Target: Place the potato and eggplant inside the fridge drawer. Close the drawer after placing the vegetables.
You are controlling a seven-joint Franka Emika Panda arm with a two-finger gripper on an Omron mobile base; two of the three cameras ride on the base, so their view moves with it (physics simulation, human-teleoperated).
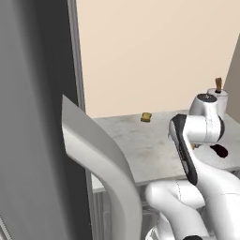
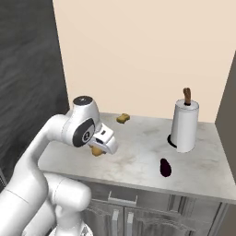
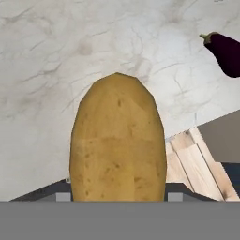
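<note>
I've got the potato (image 3: 117,140) clamped in my claw (image 3: 117,199), jaws closed on its two sides, and through my hand camera it stands tall at six o'clock, with the pale marbled table (image 3: 56,70) spread out beneath it. Up at two o'clock in that same view lies the eggplant (image 3: 226,52), dark purple with a little green stem end, flat on the table and well apart from my catch. From the right base camera, the potato (image 2: 96,150) peeks out orange-brown under my wrist, over the table's (image 2: 138,161) near-left part, and the eggplant (image 2: 165,168) sits at about four o'clock from it, close to the front edge. Behind the eggplant, at its one o'clock, the paper-towel roll (image 2: 185,124) stands upright on its brown post. A small yellowish-brown cube (image 2: 122,118) rests near the back wall at the potato's one o'clock. From the left base camera, the tall grey fridge door (image 1: 33,117) rises at nine o'clock.
</note>
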